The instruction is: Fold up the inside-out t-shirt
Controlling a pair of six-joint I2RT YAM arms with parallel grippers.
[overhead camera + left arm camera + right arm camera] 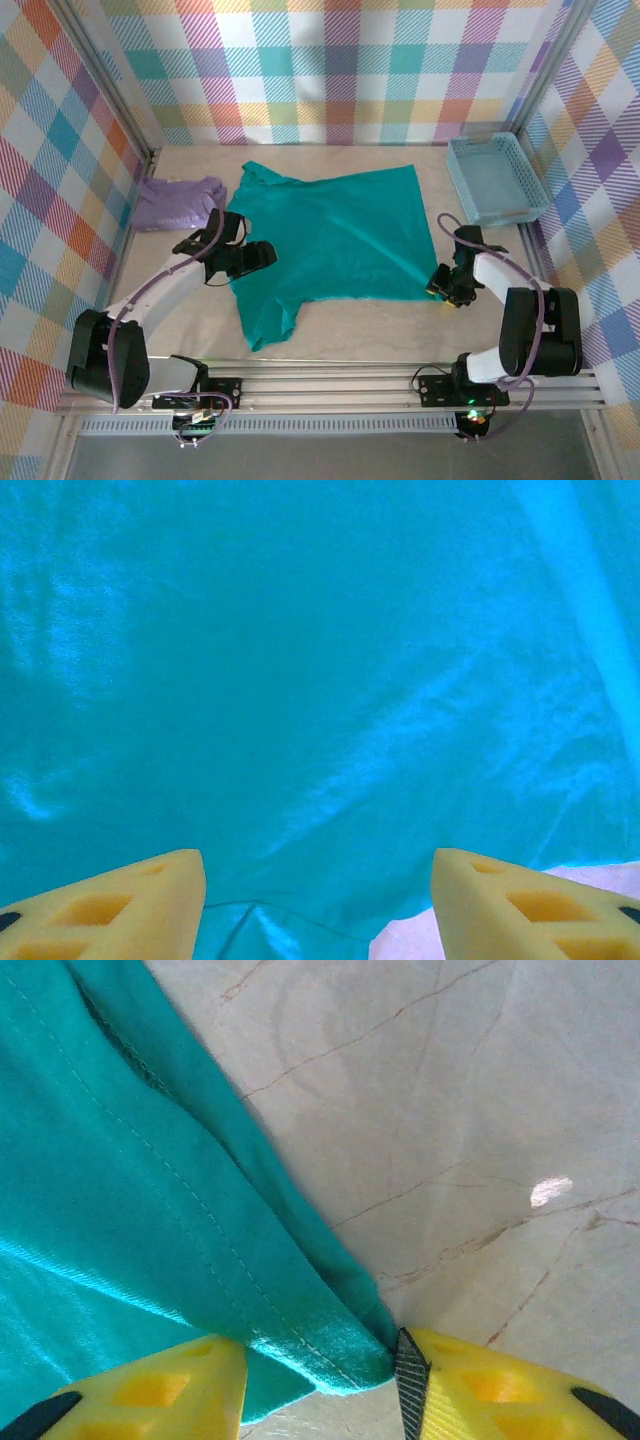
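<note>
- The teal t-shirt (pixel 340 235) is pictured spread flat across the middle of the tabletop (pixel 400 335). Its hem is turned toward the right edge and one sleeve is laid toward the near edge.
- The right gripper (pixel 443 285) is set at the shirt's near right corner, close to the tabletop's right edge. In the right wrist view, the stitched hem corner is framed between the yellow jaws, which stand narrow about it. The cloth is not yet pinched.
- That corner is judged to be chosen because a hold there would let the hem be carried over for a fold.
- The left gripper (pixel 250 258) is held low over the shirt's left part, beside the near sleeve. Its jaws are spread wide with nothing gripped, and cloth lies beneath them. It is judged to be poised for a matching hold, so that the fabric can be lifted evenly.
- A purple garment (pixel 175 200) is seen folded by the far left corner, just beside the shirt. A blue basket (pixel 495 185) sits at the far right corner, well apart from the folding area.
</note>
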